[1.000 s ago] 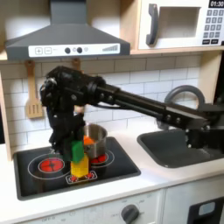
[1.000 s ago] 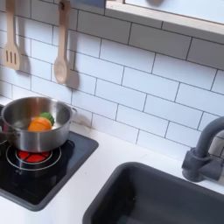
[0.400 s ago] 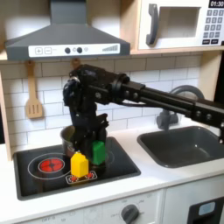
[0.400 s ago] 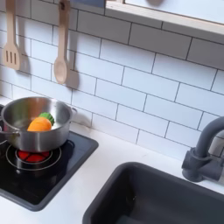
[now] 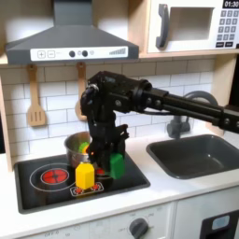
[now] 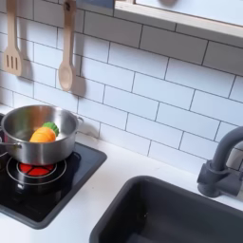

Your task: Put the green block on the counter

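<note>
Toy kitchen unit with a white bench [image 5: 177, 189] top, white tile wall behind, a grey range hood [image 5: 70, 39] and a microwave [image 5: 191, 25] overhead. In the first exterior view the black arm [image 5: 159, 101] reaches in from the first exterior view's right and bends down over the black stovetop [image 5: 56, 185].

The end effector [image 5: 117, 161] hangs low over the stovetop's right part, fingers pinching the green block [image 5: 117, 165], which is held in the air above the stovetop surface. The block is not on the white bench.

Just beside the end effector, toward the first exterior view's left, stands the yellow block [image 5: 85, 175], upright on the stovetop. Behind the end effector sits a silver pot [image 5: 77, 147]; in the second exterior view the pot [image 6: 38, 144] rests on a red burner [image 6: 33, 171] and holds orange and green toy food.

Toward the first exterior view's right of the end effector, a strip of bare white bench runs between the stovetop edge and the dark sink basin [image 5: 198, 155]. More bare bench lies along the front edge. A grey faucet [image 6: 220, 171] stands behind the sink.

2 wooden utensils [image 6: 65, 59] hang on the tiles, well above the pot.
</note>
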You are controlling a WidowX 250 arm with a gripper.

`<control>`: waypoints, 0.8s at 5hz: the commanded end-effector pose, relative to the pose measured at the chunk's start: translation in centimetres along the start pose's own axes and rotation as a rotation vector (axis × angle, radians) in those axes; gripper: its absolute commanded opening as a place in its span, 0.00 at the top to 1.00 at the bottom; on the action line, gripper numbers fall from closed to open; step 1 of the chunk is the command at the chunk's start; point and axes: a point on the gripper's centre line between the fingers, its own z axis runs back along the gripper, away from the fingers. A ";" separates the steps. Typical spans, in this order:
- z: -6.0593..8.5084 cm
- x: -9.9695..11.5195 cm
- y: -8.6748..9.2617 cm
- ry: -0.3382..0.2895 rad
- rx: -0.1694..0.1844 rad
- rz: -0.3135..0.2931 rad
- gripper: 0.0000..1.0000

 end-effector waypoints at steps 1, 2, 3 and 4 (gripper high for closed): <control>-1.2 0.9 1.6 -0.018 0.064 -0.080 1.00; -0.8 0.9 0.4 -0.029 0.079 -0.118 1.00; -1.1 1.1 0.3 -0.013 0.090 -0.111 1.00; -1.2 2.4 0.7 -0.027 0.097 -0.076 1.00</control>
